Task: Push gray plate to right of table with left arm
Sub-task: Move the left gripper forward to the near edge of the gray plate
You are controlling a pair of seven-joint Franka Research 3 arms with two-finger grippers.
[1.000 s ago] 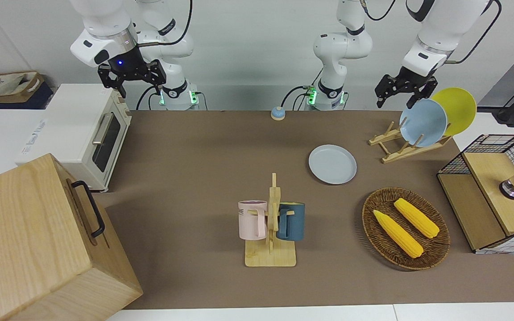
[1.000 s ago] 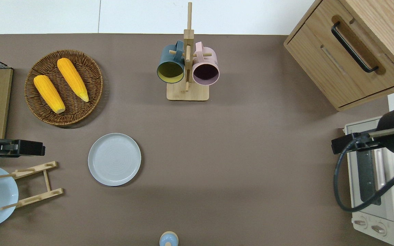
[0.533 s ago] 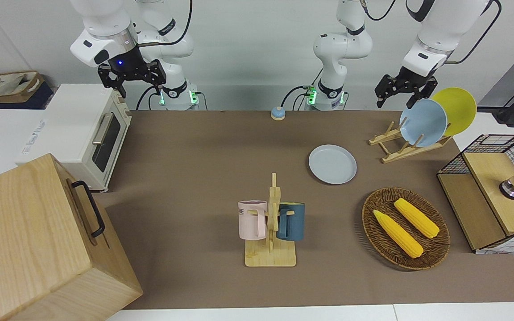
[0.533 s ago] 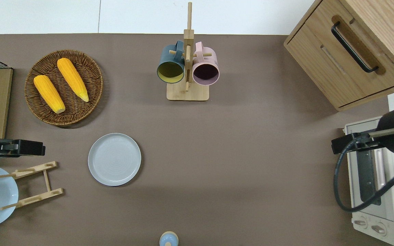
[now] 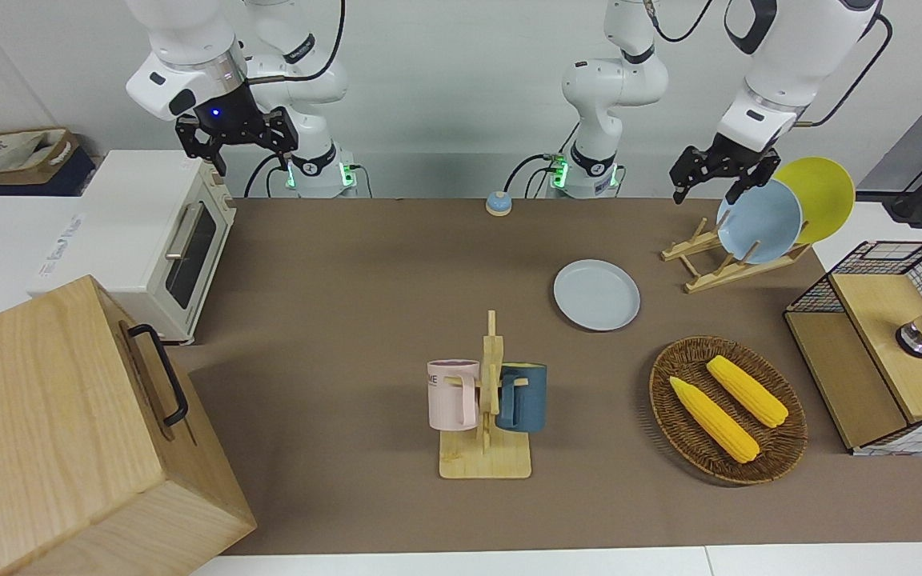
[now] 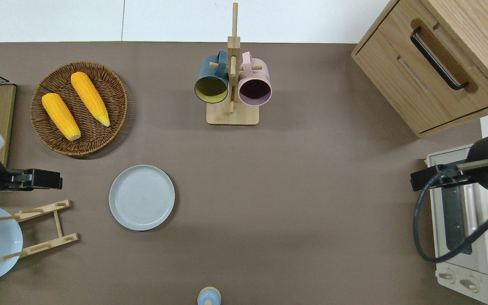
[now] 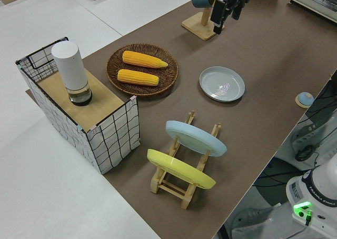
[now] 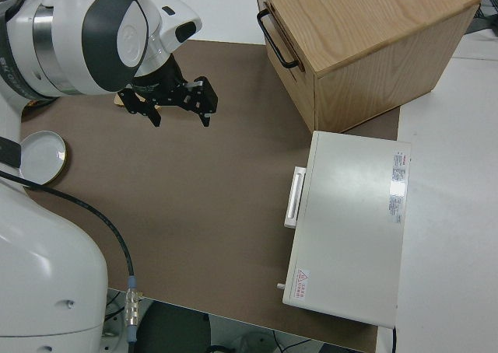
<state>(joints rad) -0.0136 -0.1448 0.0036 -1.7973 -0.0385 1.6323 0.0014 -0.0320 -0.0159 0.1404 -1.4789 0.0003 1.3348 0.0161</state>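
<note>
The gray plate point(image 5: 597, 294) point(image 6: 141, 197) lies flat on the brown table point(image 5: 349, 280), about midway between its long edges and toward the left arm's end. My left gripper point(image 5: 705, 190) point(image 6: 59, 184) hangs open in the air with nothing between its fingers. It is over bare table between the corn basket and the wooden dish rack, a plate's width from the gray plate on the side toward the left arm's end. The left side view shows the plate point(image 7: 222, 83) untouched and the left gripper point(image 7: 226, 12) open above the table. The right arm is parked, its gripper point(image 8: 180, 120) open.
A wooden dish rack point(image 5: 717, 268) holds a light-blue plate point(image 5: 757, 220) and a yellow plate point(image 5: 821, 196). A wicker basket point(image 6: 119, 106) holds two corn cobs. A mug rack point(image 6: 232, 114), a wooden cabinet point(image 5: 53, 424), a toaster oven point(image 5: 149, 232) and a small bell point(image 5: 498, 204) also stand here.
The left gripper has shifted a little toward the gray plate. The plate and the right arm have not moved.
</note>
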